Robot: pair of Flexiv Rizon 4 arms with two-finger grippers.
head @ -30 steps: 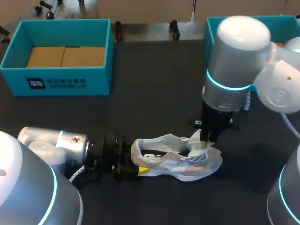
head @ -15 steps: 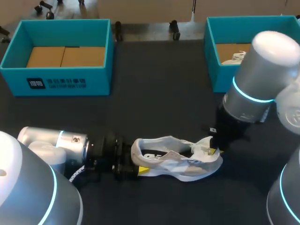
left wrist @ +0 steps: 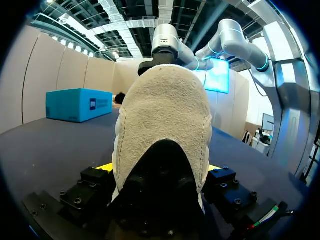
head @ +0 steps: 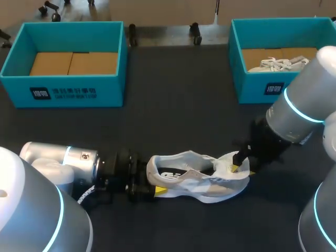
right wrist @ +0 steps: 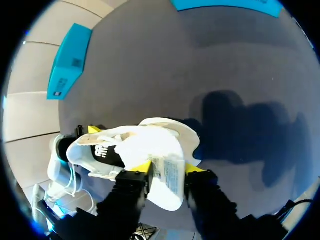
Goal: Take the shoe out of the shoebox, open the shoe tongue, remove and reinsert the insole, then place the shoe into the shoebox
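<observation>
Our left pincer (left wrist: pixel 160 172) clamps the shoe (head: pixel 194 181) at the heel, our right pincer (head: pixel 239 167) is open around the tongue (right wrist: pixel 167 175); overpulling could slip the tongue or wrench the shoe free.

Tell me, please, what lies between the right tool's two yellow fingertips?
The white fabric tongue of the white mesh sneaker lies there, loose between the parted fingertips of the right tool; the right wrist view shows it.

Left box (head: pixel 113 79) and right box (head: pixel 252 88) each bear a white printed mark, too small to read. The tag (right wrist: pixel 173 176) on the tongue (right wrist: pixel 150 150) of the shoe (right wrist: pixel 102 150) is illegible too.
</observation>
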